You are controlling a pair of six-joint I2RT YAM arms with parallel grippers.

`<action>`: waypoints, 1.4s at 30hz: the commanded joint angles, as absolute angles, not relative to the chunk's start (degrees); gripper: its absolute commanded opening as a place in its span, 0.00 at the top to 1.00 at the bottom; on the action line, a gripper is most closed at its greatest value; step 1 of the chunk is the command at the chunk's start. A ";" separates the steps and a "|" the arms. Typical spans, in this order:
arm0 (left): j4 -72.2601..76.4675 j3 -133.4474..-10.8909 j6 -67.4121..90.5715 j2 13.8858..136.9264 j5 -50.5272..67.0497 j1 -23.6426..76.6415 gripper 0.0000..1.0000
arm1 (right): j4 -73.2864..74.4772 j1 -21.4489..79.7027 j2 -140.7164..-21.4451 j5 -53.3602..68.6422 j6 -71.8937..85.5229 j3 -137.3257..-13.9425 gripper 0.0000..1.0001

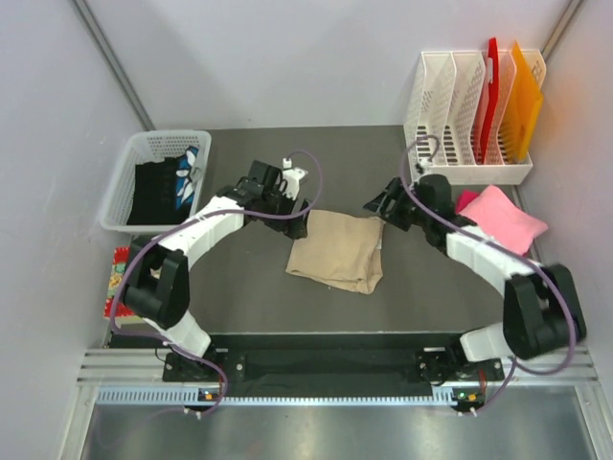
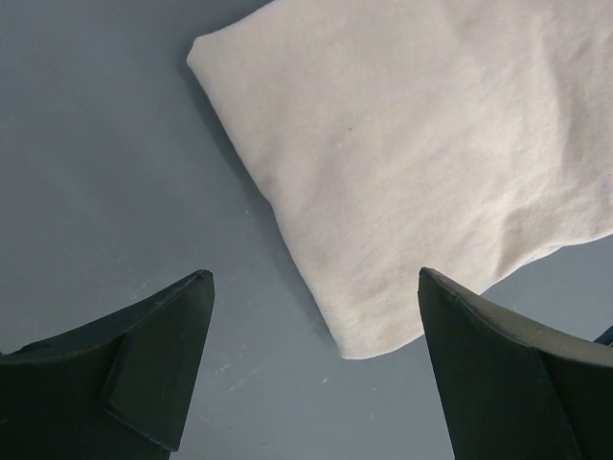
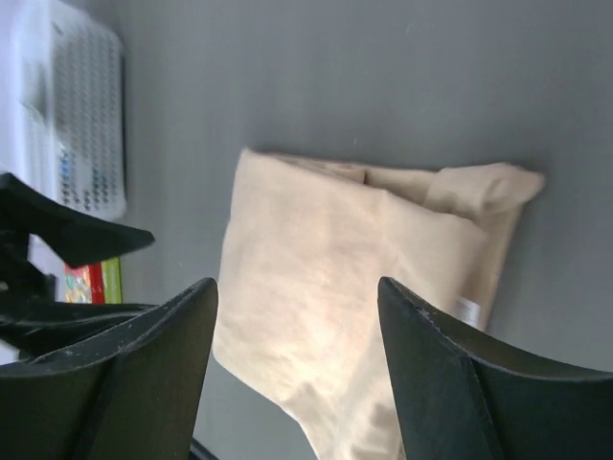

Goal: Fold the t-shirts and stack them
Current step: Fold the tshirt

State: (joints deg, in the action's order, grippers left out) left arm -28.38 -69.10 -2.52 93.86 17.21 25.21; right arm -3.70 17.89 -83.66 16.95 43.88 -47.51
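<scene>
A folded tan-beige t-shirt [image 1: 337, 251] lies in the middle of the dark table. My left gripper [image 1: 299, 226] hovers at its far left corner, open. In the left wrist view the tan shirt [image 2: 431, 144] fills the upper right, and one corner reaches between the spread jaws of the left gripper [image 2: 314, 273]. My right gripper [image 1: 376, 204] hangs just off the shirt's far right corner, open and holding nothing. Seen from the right wrist, the folded tan shirt [image 3: 354, 287] lies below the right gripper [image 3: 298, 281]. A bright pink t-shirt [image 1: 503, 218] lies at the right, behind the right arm.
A white mesh basket [image 1: 124, 187] with dark items stands at the back left, and the basket [image 3: 91, 125] also shows in the right wrist view. At the back right, a white rack [image 1: 469, 172] holds a red sheet [image 1: 491, 86] and an orange sheet [image 1: 524, 101]. A colourful packet [image 1: 117, 278] lies at the left edge.
</scene>
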 commanded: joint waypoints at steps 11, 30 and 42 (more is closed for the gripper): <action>-22.94 -70.31 -3.95 96.50 18.10 27.07 0.09 | -8.78 14.15 -80.76 15.20 45.09 -31.99 0.29; -22.68 -70.75 -3.96 99.49 17.84 28.83 0.10 | -23.82 15.55 -98.35 20.48 48.60 -31.20 0.28; -22.32 -70.84 -3.60 105.56 14.94 32.34 0.11 | -23.91 21.26 -103.27 19.16 49.92 -35.33 0.40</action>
